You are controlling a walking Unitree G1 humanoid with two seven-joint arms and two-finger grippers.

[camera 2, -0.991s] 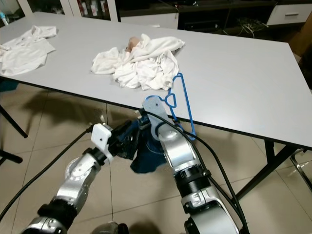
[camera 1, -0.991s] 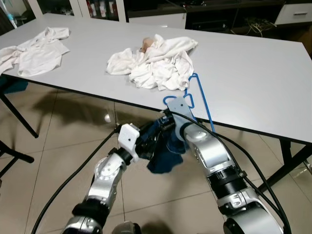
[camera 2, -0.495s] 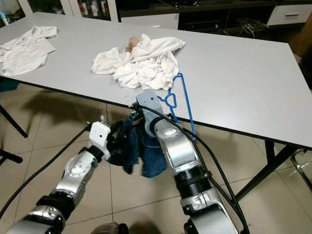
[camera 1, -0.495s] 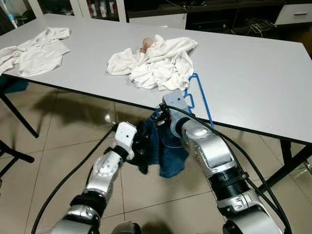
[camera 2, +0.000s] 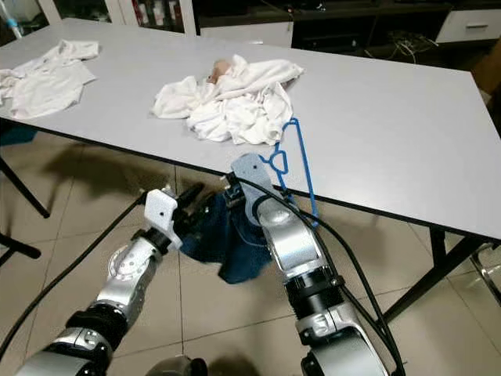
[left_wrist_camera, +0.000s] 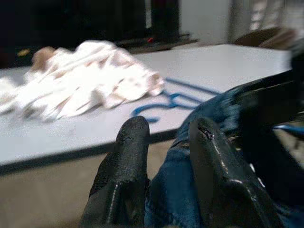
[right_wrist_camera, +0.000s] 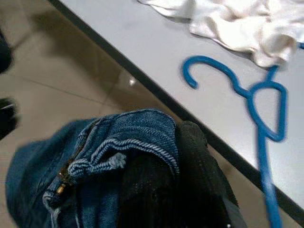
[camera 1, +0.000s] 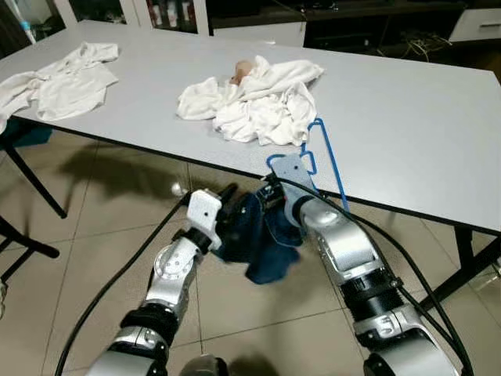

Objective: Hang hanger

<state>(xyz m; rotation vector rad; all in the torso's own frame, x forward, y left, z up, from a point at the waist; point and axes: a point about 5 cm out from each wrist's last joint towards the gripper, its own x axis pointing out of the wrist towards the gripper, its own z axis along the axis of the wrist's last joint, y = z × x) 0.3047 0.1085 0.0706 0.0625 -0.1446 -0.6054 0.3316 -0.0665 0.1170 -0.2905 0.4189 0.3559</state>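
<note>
The robot's right arm holds a bunched pair of blue jeans (camera 1: 262, 239) in the air just below the near edge of the grey table (camera 1: 407, 125), the left gripper (left_wrist_camera: 166, 156) with its two black fingers open beside the denim and the right gripper (right_wrist_camera: 183, 156) clamped on a fold at the waistband. The blue hanger (camera 1: 319, 157) lies across the table's edge, beside a heap of white clothes (camera 1: 254, 98), with nothing on it. By the look of it, the task is barely begun: the garment is in hand, but the hanger is yet to be picked up, dressed and hung.
</note>
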